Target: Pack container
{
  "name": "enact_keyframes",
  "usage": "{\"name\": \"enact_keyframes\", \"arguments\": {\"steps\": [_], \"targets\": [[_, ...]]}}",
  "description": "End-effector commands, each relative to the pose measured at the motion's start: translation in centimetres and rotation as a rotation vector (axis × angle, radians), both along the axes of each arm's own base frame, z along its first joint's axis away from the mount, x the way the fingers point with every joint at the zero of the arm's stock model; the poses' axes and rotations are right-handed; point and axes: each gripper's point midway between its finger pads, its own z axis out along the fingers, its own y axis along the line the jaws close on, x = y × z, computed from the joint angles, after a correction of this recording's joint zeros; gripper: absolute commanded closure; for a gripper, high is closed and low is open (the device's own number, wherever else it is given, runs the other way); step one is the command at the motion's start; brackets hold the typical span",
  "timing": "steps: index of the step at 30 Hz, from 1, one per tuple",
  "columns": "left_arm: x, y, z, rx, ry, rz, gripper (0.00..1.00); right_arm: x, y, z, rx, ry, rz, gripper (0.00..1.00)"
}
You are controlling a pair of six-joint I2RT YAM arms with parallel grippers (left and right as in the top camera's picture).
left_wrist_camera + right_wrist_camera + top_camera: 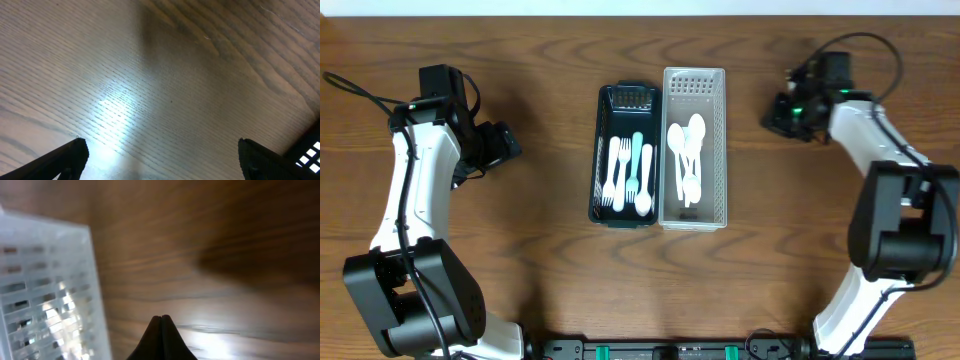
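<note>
Legend: at the centre of the brown wooden table you see the dark slotted plastic basket holding white and teal plastic forks. It touches the white slotted plastic basket, which holds white plastic spoons. Your left gripper, fingers spread, is well left of both. Your right gripper, fingertips pressed together on nothing, is right of the white basket.
</note>
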Motion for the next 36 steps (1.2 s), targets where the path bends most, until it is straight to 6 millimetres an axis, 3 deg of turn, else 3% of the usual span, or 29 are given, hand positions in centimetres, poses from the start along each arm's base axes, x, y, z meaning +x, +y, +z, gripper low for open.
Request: {"name": "enact_keyframes", "arguments": {"steps": [1,5,9,13,19,21,23,24,25,26,27,30,36], "targets": [[-0.3,0.3,-0.4,0.007,0.018,0.012,0.02,0.5,-1.1,6.5,-0.057,-0.189,0.085,0.99],[-0.3,0.3,0.1,0.01,0.003,0.011,0.02,-0.5,-1.9,12.4,-0.152,-0.324,0.12,0.99],[-0.4,0.3,2.0,0.021,-0.054,0.012,0.02,-3.1,-1.6,19.9,-0.196,-0.483,0.136,0.99],[-0.6,0.2,5.1,0.039,-0.145,0.012,0.02,-7.8,-1.0,27.6,-0.253,-0.66,0.153,0.99],[-1.6,0.0,9.8,0.066,-0.287,0.013,0.02,-16.0,0.0,35.2,-0.308,-0.865,0.149,0.97],[-2.0,0.0,11.1,0.074,-0.329,0.013,0.02,-18.7,0.3,36.3,-0.314,-0.897,0.147,0.9],[-2.4,-0.1,12.2,0.08,-0.363,0.013,0.02,-21.1,0.6,36.7,-0.318,-0.91,0.145,0.75],[-2.6,-0.2,12.9,0.084,-0.384,0.013,0.02,-23.0,0.8,36.8,-0.322,-0.917,0.147,0.5],[-2.8,-0.2,13.1,0.086,-0.393,0.013,0.02,-23.8,0.9,36.9,-0.324,-0.921,0.147,0.39],[-2.9,-0.2,13.5,0.088,-0.406,0.013,0.02,-25.0,1.0,37.0,-0.326,-0.931,0.146,0.08],[-3.0,-0.2,13.8,0.09,-0.414,0.014,0.02,-25.6,1.1,37.1,-0.327,-0.939,0.145,0.01],[-3.3,-0.3,14.3,0.093,-0.43,0.014,0.02,-27.9,1.3,37.8,-0.336,-0.982,0.14,0.01],[-3.2,-0.3,14.1,0.092,-0.424,0.014,0.02,-30.1,1.6,37.4,-0.336,-0.984,0.14,0.01]]}}
